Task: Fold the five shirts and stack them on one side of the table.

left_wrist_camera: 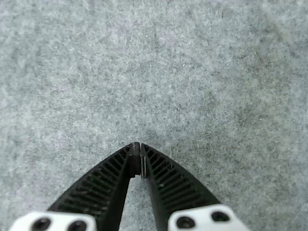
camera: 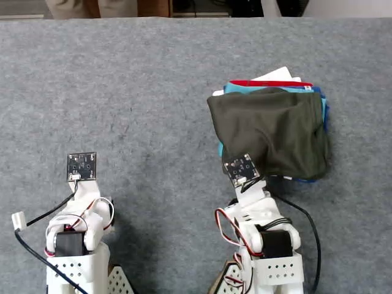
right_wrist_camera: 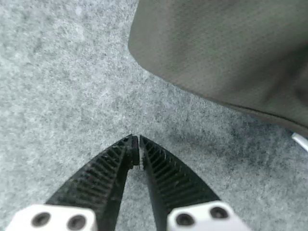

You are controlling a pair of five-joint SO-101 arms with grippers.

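Note:
A stack of folded shirts sits right of the table's middle, with a dark olive shirt (camera: 272,130) on top. Under it peek blue (camera: 323,110), red (camera: 269,82) and white (camera: 277,75) shirt edges. The olive shirt (right_wrist_camera: 226,48) hangs a little over the stack's near edge. My right gripper (right_wrist_camera: 135,141) is shut on nothing, over bare felt just short of that edge; its arm (camera: 263,236) stands below the stack. My left gripper (left_wrist_camera: 136,147) is shut and empty over bare felt, its arm (camera: 79,229) at the near left.
Grey felt (camera: 122,92) covers the whole table; the left half and far side are bare. Cables (camera: 306,220) trail beside the right arm and a white connector (camera: 18,219) beside the left arm.

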